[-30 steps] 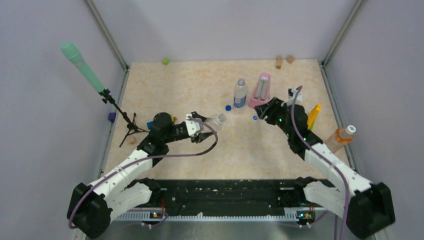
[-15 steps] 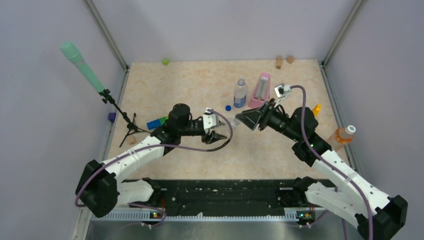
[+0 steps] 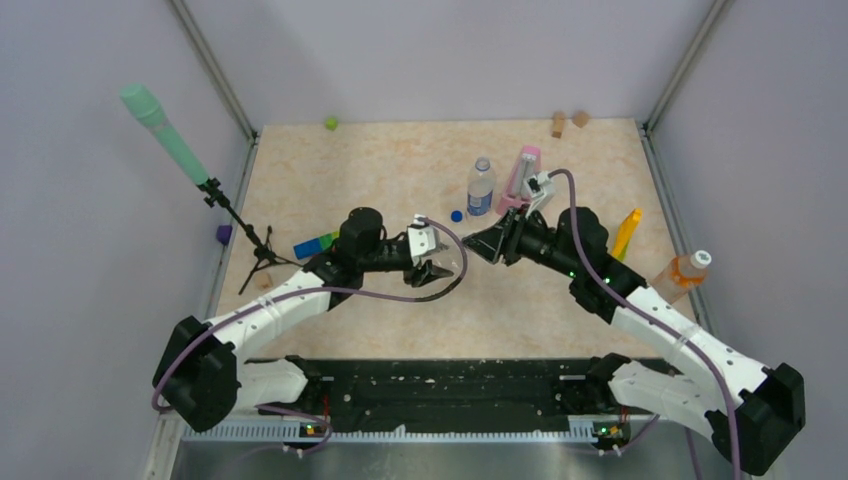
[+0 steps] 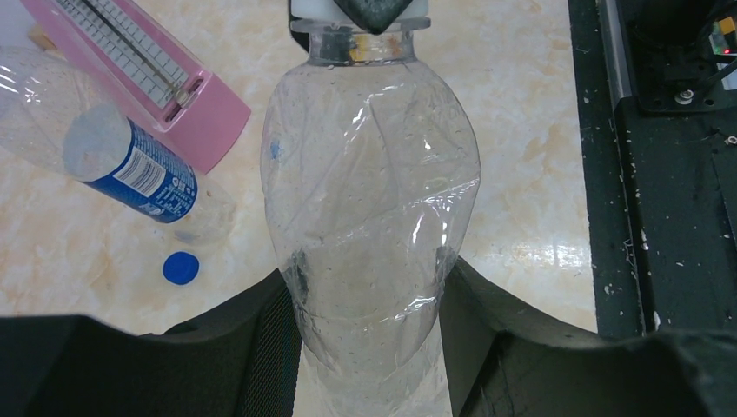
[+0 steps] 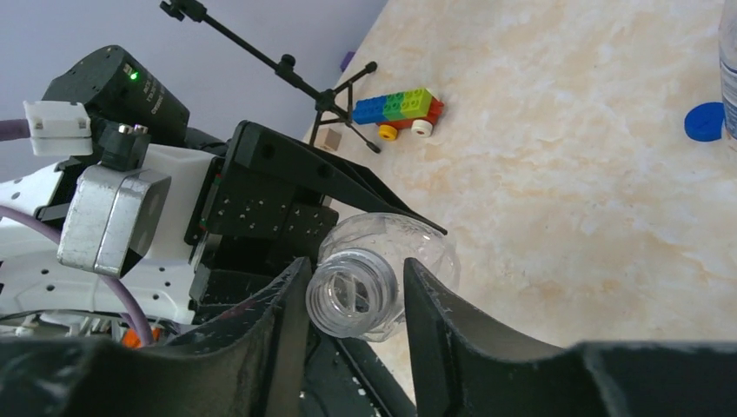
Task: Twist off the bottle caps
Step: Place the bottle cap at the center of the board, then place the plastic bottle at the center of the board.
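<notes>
A plain clear bottle (image 4: 369, 200) is held on its side over the table (image 3: 380, 170), at the centre of the top view. Its thin walls are creased and it looks empty. Its bare neck (image 4: 313, 10) sits at the top edge of the left wrist view, partly behind a dark fingertip.

The left arm reaches in from the lower left of the top view. The left gripper (image 3: 432, 262) points right and pinches the bottle's lower body between both fingers. The right arm reaches in from the lower right. The right gripper (image 3: 478, 246) points left, nose to nose with the other, its fingers pressed on either side of the neck.

The right wrist view looks straight at the open end, which appears pale and see-through there, tight between two dark fingers. Only the left wrist view shows the creases.

The top view alone shows an orange bottle (image 3: 682, 272) with a white top at the right edge. A labelled bottle (image 3: 481, 190) stands above centre beside a pink metronome (image 3: 522, 180). A loose blue cap (image 3: 456, 215) lies just left of it.
</notes>
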